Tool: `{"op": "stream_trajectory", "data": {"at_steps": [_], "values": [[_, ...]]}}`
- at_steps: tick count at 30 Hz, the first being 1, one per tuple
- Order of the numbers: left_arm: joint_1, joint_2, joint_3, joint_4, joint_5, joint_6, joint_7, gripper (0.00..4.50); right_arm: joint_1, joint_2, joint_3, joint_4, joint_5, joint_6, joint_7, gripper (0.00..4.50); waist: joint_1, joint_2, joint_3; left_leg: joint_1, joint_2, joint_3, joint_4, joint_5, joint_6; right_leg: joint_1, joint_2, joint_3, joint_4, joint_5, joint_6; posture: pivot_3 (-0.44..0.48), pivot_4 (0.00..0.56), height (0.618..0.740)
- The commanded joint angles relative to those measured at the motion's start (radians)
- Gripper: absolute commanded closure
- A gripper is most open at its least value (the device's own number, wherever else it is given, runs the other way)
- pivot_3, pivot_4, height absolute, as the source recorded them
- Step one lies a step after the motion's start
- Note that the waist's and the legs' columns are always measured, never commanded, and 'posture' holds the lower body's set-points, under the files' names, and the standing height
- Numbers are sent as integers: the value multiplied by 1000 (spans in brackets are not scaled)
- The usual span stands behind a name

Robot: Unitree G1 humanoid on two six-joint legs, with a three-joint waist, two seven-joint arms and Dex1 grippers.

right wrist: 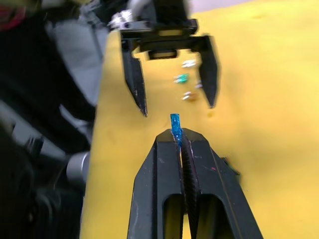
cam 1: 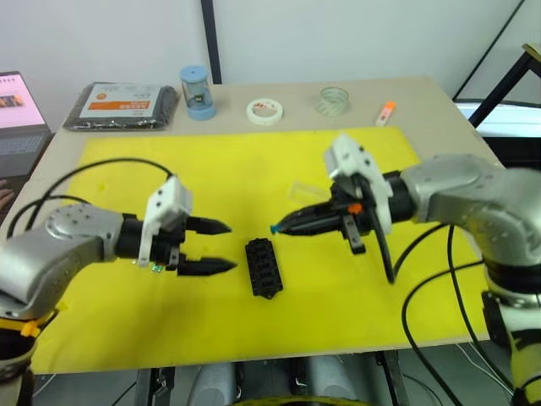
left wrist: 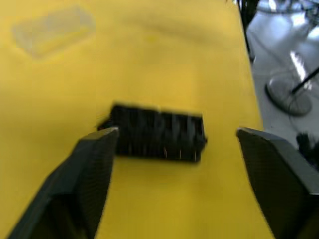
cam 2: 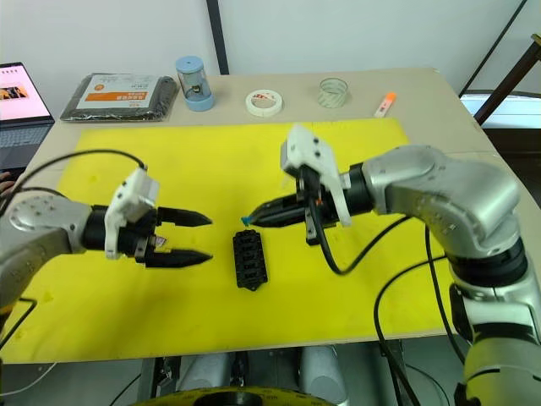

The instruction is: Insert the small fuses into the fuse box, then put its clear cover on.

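Right wrist view shows the right gripper (right wrist: 178,137) pinched on a teal fuse (right wrist: 175,123) just beside the fuse box (cam 1: 263,267), best lowered upright into a slot, while the left gripper (cam 1: 216,247), wide open and empty beside the fuse box, should steady it.

Both arms reach inward over the yellow mat, tips facing each other.

The left gripper (cam 1: 218,246), on a grey metal forearm with a white wrist block, points toward 3 o'clock with its two black fingers spread wide apart. The right gripper (cam 1: 279,227), at its 2 o'clock, points toward 9 o'clock, fingers pinched together on a tiny translucent teal blade fuse (right wrist: 175,124) protruding from the tips.
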Motion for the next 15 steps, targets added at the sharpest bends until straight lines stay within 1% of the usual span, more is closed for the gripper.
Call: {"op": "stream_trajectory", "data": {"at_steps": [1, 4, 6, 10, 15], "values": [[71, -11, 10, -10, 61, -113, -27, 52, 83, 5, 40, -27, -104, -161, 44, 4500, 0, 0, 0, 0, 0, 0, 0, 0, 0, 0, 0, 0, 0, 0, 0, 0, 150, 740], [154, -5, -13, -14, 133, -192, -48, 52, 170, 12, 94, -36, -186, -275, 75, 4500, 1, 0, 0, 0, 1, 0, 0, 0, 0, 0, 0, 0, 0, 0, 0, 0, 150, 740], [176, -19, -15, -15, 148, -215, -42, 52, 195, 35, 116, -28, -222, -324, 77, 4500, 1, 0, 0, 0, 1, 0, 0, 0, 0, 0, -1, 0, -1, 0, 0, 0, 150, 740], [180, -63, -35, -13, 195, -268, -14, 52, 215, 89, 159, 17, -294, -397, 75, 4500, 2, 0, 0, 1, 1, -1, 1, -1, 2, 2, -1, 0, 0, 0, 0, 0, 150, 740], [159, -107, -61, -10, 222, -269, 11, 52, 229, 101, 181, 51, -340, -428, 89, 4500, 3, 0, 0, 1, 0, -1, 1, -1, 3, 2, -1, 0, 0, 0, 0, 0, 150, 740]]}}
